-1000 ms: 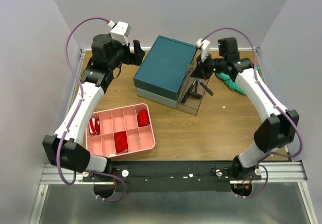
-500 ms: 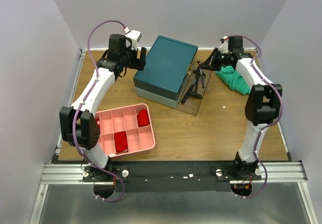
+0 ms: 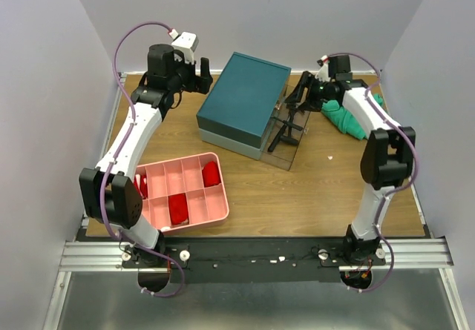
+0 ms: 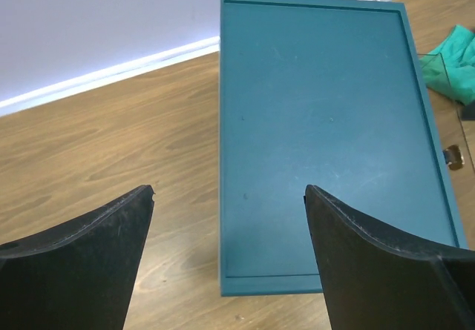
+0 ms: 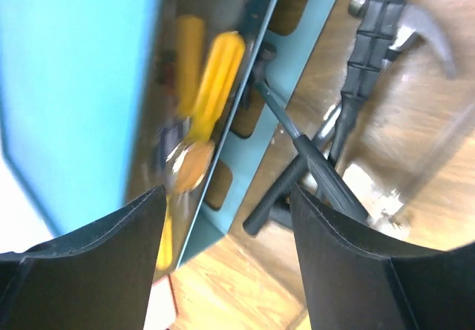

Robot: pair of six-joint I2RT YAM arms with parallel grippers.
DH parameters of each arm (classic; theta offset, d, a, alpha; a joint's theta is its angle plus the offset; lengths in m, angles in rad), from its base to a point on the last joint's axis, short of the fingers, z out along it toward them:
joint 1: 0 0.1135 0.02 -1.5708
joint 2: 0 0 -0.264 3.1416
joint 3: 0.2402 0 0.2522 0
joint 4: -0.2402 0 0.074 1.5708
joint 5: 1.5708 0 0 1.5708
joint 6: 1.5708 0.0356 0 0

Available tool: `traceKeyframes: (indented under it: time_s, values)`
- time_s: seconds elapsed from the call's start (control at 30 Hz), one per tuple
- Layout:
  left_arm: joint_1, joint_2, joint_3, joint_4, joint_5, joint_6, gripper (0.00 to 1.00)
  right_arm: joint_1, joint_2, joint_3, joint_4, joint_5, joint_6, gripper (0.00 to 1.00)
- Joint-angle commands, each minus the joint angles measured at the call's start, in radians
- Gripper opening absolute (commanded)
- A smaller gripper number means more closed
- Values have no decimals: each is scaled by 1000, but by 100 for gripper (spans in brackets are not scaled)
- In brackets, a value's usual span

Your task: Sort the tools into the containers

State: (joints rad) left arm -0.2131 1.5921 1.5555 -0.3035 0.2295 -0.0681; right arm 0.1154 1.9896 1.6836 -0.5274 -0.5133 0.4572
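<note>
The dark teal box [image 3: 245,100] stands at the back middle of the table. One clear drawer [image 3: 291,146] is pulled out to its right. Black-handled tools [image 3: 286,131] lie in it. My right gripper [image 3: 300,97] hangs open over that drawer, holding nothing. In the right wrist view, beyond the open gripper [image 5: 223,263], I see a black-handled hammer [image 5: 369,59] and a black T-shaped tool [image 5: 297,170]. A yellow screwdriver [image 5: 217,78] shows behind a clear drawer front with an orange handle [image 5: 189,170]. My left gripper [image 3: 199,75] is open beside the box's left end [image 4: 326,122].
A pink compartment tray [image 3: 194,215] with red pieces sits at the front left. A green cloth [image 3: 345,119] lies right of the drawer, under my right arm, and shows at the right edge as the green cloth [image 4: 453,67] in the left wrist view.
My right gripper has gone from shut to open over the pulled-out drawer, and its arm has swung round. The left arm has shifted a little beside the box.
</note>
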Motion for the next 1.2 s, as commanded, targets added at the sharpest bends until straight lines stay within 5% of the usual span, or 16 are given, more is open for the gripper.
traceKeyframes:
  time_s: [0.0,0.1,0.33,0.43,1.17]
  values:
    - [4,20,-11,89,25,-113,92,-82,-172,-74,-49,122,-100,74]
    - [4,51,-3,95,33,-108,92,-111,-189,-137,-71,237,-115,66]
    - [18,149,66,69,-137,-39,92,-143,-134,-190,-32,268,-84,9]
    - [32,198,100,43,-171,-12,92,-143,-92,-150,-39,274,-63,1]
    - [52,348,150,-92,-18,-30,90,-53,153,-24,-8,148,9,1]
